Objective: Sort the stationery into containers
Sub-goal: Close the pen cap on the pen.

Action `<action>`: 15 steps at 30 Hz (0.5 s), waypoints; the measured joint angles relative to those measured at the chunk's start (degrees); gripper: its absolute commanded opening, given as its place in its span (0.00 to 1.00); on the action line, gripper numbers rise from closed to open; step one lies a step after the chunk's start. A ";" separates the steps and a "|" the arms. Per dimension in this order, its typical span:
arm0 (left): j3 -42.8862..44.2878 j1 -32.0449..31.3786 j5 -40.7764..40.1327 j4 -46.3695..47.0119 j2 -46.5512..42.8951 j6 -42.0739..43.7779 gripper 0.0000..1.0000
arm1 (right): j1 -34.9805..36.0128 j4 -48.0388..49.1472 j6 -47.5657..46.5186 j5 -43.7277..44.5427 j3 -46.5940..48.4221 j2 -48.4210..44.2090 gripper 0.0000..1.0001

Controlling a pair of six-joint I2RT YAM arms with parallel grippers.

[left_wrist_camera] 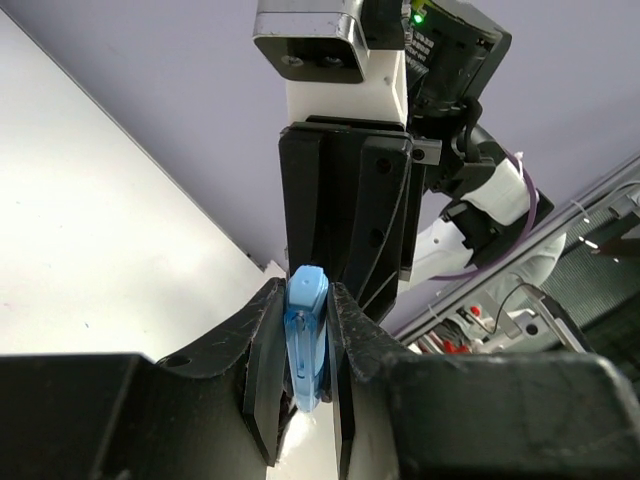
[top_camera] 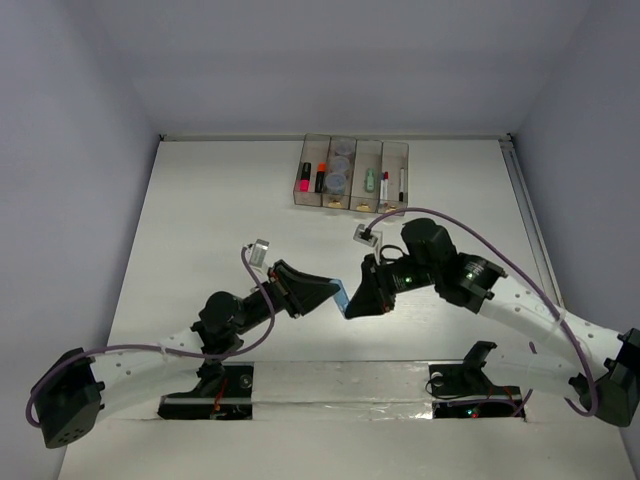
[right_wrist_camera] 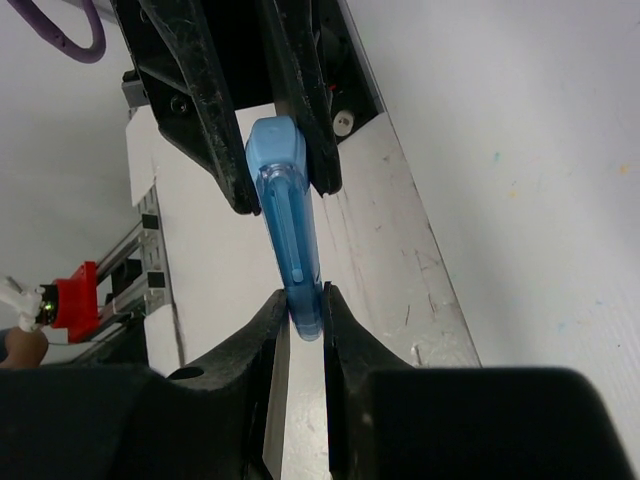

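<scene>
Bare table (top_camera: 250,190) from the bins (top_camera: 368,153) to left end effector (top_camera: 333,290), right end effector (top_camera: 352,303) opposite.

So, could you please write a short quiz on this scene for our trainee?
1. True or false: the light-blue piece is already inside the containers.
2. What holds it: A the left hand, B the right hand, C both?
3. Fill in: counting from the left in the top view, the round jars sit in the ___ bin.
Key: 1 false; 2 C; 3 second.
</scene>
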 measured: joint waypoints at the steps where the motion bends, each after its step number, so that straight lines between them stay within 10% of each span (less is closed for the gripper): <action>1: 0.00 0.00 -0.31 0.00 -0.17 0.11 0.00 | -0.09 0.35 0.13 0.15 0.00 -0.07 0.00; 15: 0.00 -0.04 -6.16 0.68 -0.15 0.33 0.00 | -6.27 3.04 2.27 -3.26 0.20 -0.09 0.00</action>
